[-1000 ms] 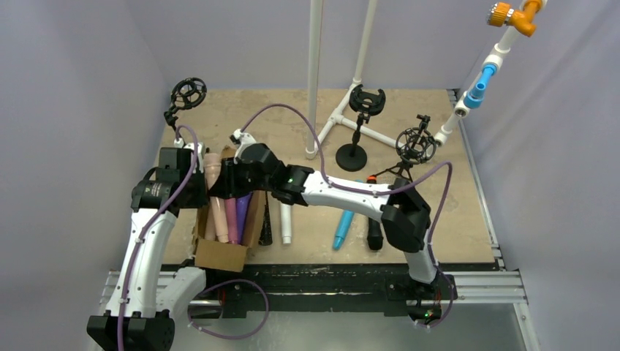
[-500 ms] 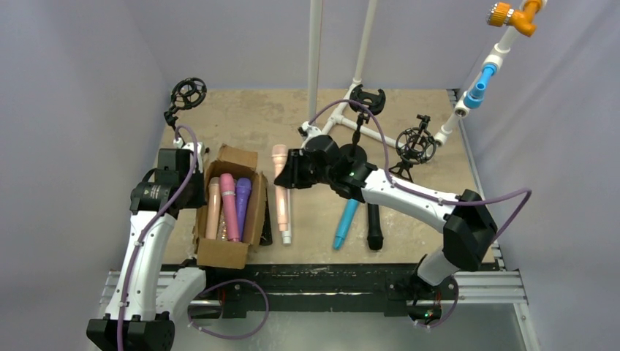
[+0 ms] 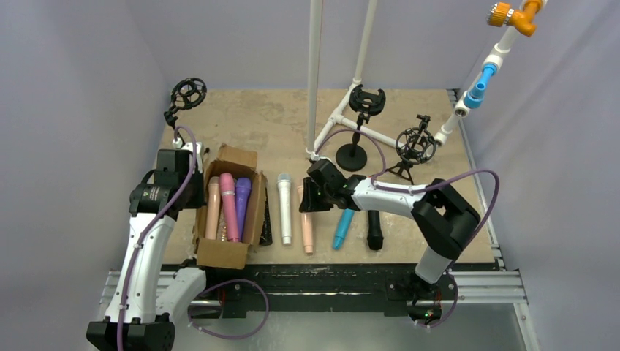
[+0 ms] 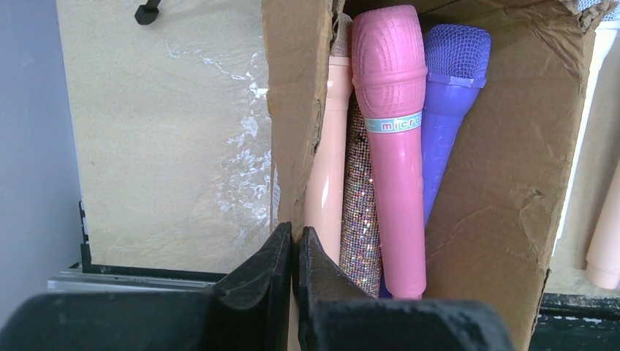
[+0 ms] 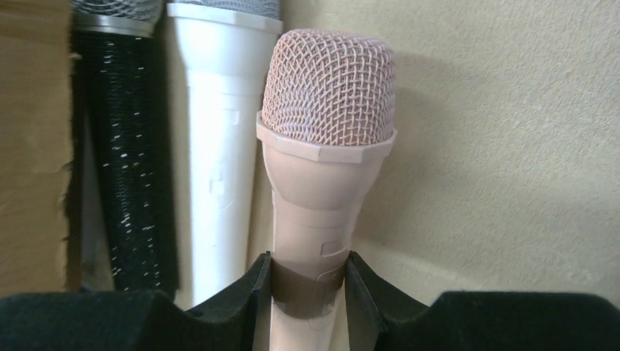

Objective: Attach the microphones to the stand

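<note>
My right gripper (image 3: pixel 305 199) (image 5: pixel 307 267) is shut on a peach microphone (image 3: pixel 308 232) (image 5: pixel 329 95), just below its mesh head, low over the table. A white microphone (image 3: pixel 284 212) (image 5: pixel 219 146) and a black one (image 3: pixel 266 227) (image 5: pixel 124 161) lie to its left. A blue microphone (image 3: pixel 343 228) and another black one (image 3: pixel 374 232) lie to its right. My left gripper (image 3: pixel 199 191) (image 4: pixel 294 234) is shut on the left wall of a cardboard box (image 3: pixel 219 254) (image 4: pixel 292 110). The box holds peach (image 4: pixel 329 161), silver glitter (image 4: pixel 360 219), pink (image 4: pixel 391 146) and purple (image 4: pixel 446 110) microphones.
A black round-base stand with a clip (image 3: pixel 365 99) and a small tripod shock mount (image 3: pixel 414 145) stand behind the right arm. Another shock mount (image 3: pixel 188 93) is at the back left. A white pipe frame (image 3: pixel 314 80) rises at the back.
My right gripper has carried the peach microphone out of the box, rightward, and down beside the white microphone. The left arm has not moved.
</note>
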`<state>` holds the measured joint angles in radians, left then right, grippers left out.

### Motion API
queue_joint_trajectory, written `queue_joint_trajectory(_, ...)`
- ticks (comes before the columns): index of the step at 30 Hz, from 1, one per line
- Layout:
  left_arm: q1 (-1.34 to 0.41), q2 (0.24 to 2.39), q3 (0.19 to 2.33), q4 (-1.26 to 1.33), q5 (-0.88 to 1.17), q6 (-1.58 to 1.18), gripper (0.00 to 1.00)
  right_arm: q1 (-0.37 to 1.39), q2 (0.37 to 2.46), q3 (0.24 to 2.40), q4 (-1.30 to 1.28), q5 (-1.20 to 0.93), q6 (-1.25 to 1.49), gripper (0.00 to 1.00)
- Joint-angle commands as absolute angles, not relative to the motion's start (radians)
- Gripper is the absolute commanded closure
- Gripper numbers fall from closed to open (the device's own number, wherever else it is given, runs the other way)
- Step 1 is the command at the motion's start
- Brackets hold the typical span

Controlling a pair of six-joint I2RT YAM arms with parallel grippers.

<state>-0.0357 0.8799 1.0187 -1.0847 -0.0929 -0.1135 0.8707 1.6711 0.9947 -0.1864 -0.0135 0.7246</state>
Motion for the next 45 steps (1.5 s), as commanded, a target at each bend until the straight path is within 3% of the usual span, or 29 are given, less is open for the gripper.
queue_joint_trajectory(1,-0.040,0.851,1.034,-1.015,-0.072,-0.140,1.00,0.868,1.706,1.046,-0.136,0.037,0.721,0.73)
queue_joint_trajectory(4,-0.040,0.851,1.032,-1.016,-0.065,-0.138,1.00,0.868,1.717,1.050,-0.121,0.039,0.723,0.53)
queue_joint_trajectory(11,-0.040,0.848,1.044,-1.021,-0.055,-0.138,1.00,0.871,1.672,1.099,-0.166,0.102,0.707,0.27)
queue_joint_trajectory(12,-0.040,0.848,1.048,-1.025,-0.051,-0.140,1.00,0.874,1.656,1.124,-0.182,0.109,0.702,0.21)
queue_joint_trajectory(13,-0.040,0.848,1.052,-1.028,-0.047,-0.142,1.00,0.884,1.640,1.154,-0.204,0.124,0.690,0.05)
queue_joint_trajectory(14,-0.040,0.849,1.055,-1.030,-0.047,-0.144,1.00,0.898,1.622,1.193,-0.243,0.148,0.675,0.02)
queue_joint_trajectory(20,-0.040,0.848,1.057,-1.030,-0.049,-0.142,1.00,0.930,1.545,1.367,-0.323,0.155,0.690,0.01)
queue_joint_trajectory(25,-0.040,0.841,1.057,-1.031,-0.054,-0.142,1.00,0.923,1.472,1.267,-0.142,-0.009,0.716,0.01)
queue_joint_trajectory(29,-0.040,0.839,1.055,-1.027,-0.059,-0.141,1.00,1.055,1.624,1.506,-0.371,0.159,0.624,0.01)
queue_joint_trajectory(33,-0.040,0.843,1.057,-1.025,-0.065,-0.141,1.00,1.144,1.770,1.711,-0.493,0.212,0.620,0.10)
queue_joint_trajectory(45,-0.040,0.835,1.060,-1.028,-0.059,-0.150,1.00,1.181,2.021,1.871,-0.455,0.132,0.696,0.29)
